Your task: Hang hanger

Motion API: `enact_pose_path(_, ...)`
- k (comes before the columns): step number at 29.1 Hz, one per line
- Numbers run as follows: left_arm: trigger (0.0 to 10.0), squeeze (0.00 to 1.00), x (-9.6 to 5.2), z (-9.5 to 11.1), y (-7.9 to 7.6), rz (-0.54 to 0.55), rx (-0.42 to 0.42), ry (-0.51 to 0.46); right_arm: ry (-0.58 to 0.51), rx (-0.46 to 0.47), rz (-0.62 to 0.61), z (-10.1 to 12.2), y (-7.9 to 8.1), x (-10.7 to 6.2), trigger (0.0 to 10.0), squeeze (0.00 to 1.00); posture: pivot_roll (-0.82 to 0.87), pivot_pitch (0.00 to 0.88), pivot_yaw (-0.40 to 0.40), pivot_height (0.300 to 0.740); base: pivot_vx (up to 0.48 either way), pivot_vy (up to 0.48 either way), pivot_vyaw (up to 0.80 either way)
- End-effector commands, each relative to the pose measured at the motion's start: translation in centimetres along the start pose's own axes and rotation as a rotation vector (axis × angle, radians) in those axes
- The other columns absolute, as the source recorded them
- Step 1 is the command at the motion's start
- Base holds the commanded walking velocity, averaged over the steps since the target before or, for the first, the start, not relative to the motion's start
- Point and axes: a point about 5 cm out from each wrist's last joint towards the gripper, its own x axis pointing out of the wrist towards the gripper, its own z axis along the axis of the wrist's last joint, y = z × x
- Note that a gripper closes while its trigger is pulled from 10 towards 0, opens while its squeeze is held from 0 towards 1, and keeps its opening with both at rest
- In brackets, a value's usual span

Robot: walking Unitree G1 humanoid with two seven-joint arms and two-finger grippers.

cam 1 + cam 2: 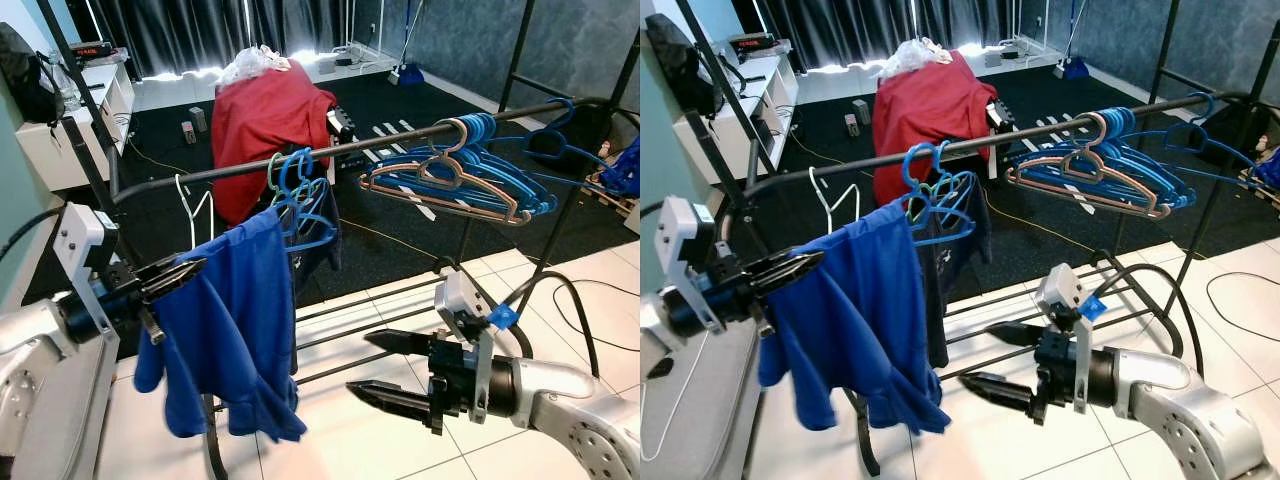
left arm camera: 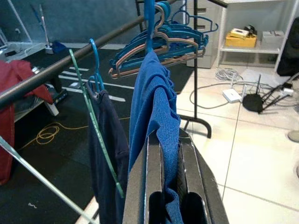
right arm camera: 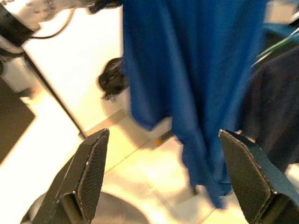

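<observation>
Royal-blue shirt (image 1: 232, 320), centre-left, plain and unpatterned, on a blue hanger (image 1: 300, 178). Just right of it, a dark navy garment (image 2: 110, 154), on a blue hanger. Black rail (image 1: 380, 143) crossing mid-frame. Upper right: a cluster of light-blue hangers (image 1: 500, 165) with tan-pink hangers (image 1: 440, 180) among them. Upper centre: red cloth (image 1: 268, 120) topped with white fabric (image 1: 250, 62). Floor of white tiles (image 1: 350, 440) below, black carpet (image 1: 400, 240) above. Black fingers on the left gripper (image 1: 178, 275) and the right gripper (image 1: 385, 370); silver arms.
</observation>
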Motion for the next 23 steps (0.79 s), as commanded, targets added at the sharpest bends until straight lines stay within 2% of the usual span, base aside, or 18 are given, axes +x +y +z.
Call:
enact_pose_path(1,10.0,0.0,-0.6,1.3,0.1,-0.053,0.05,-0.002,-0.045,-0.087,-0.135,1.3,-1.7,-0.9,10.0,0.73,-0.12,0.0,0.052,0.74,0.0,0.0,0.0)
enact_pose_path(2,10.0,0.0,-0.6,1.8,-0.2,-0.107,0.049,0.001,-0.061,-0.122,-0.21,1.9,-2.8,-1.6,10.0,0.0,-0.12,0.0,0.051,0.74,0.0,0.0,0.0)
enact_pose_path(4,10.0,0.0,-0.4,2.0,-1.1,-0.214,0.041,0.019,-0.07,-0.151,-0.257,2.4,-3.6,-2.3,10.0,0.0,-0.11,0.0,0.047,0.74,0.0,0.0,0.0)
enact_pose_path(5,10.0,0.0,-0.4,2.0,-1.1,-0.214,0.041,0.019,-0.07,-0.151,-0.257,2.4,-3.6,-2.3,10.0,0.0,-0.11,0.0,0.047,0.74,0.0,0.0,0.0)
enact_pose_path(6,10.0,0.0,0.1,1.8,-2.1,-0.331,0.033,0.053,-0.073,-0.17,-0.223,2.8,-3.2,-2.3,10.0,0.0,-0.11,0.0,0.046,0.74,0.0,0.0,0.0)
enact_pose_path(7,10.0,0.0,0.1,1.8,-2.1,-0.331,0.033,0.053,-0.073,-0.17,-0.223,2.8,-3.2,-2.3,10.0,0.0,-0.11,0.0,0.046,0.74,0.0,0.0,0.0)
enact_pose_path(8,10.0,0.0,0.3,1.7,-2.4,-0.38,0.031,0.073,-0.072,-0.178,-0.192,2.9,-2.8,-2.1,10.0,0.0,-0.11,0.0,0.045,0.74,0.0,0.0,0.0)
enact_pose_path(13,10.0,0.0,0.4,1.7,-2.5,-0.409,0.036,0.087,-0.073,-0.174,-0.162,3.0,-2.4,-1.9,10.0,0.0,-0.11,0.0,0.047,0.74,0.0,0.0,0.0)
enact_pose_path(19,10.0,0.0,1.9,3.8,-3.1,-0.549,0.087,0.053,-0.095,-0.176,-0.046,2.9,-1.2,-1.4,10.0,0.0,-0.1,0.0,0.058,0.74,0.0,0.0,0.0)
enact_pose_path(23,10.0,0.0,2.0,4.0,-3.1,-0.582,0.098,0.063,-0.078,-0.171,-0.032,2.5,-1.1,-1.4,10.0,0.0,-0.11,0.0,0.06,0.74,0.0,0.0,0.0)
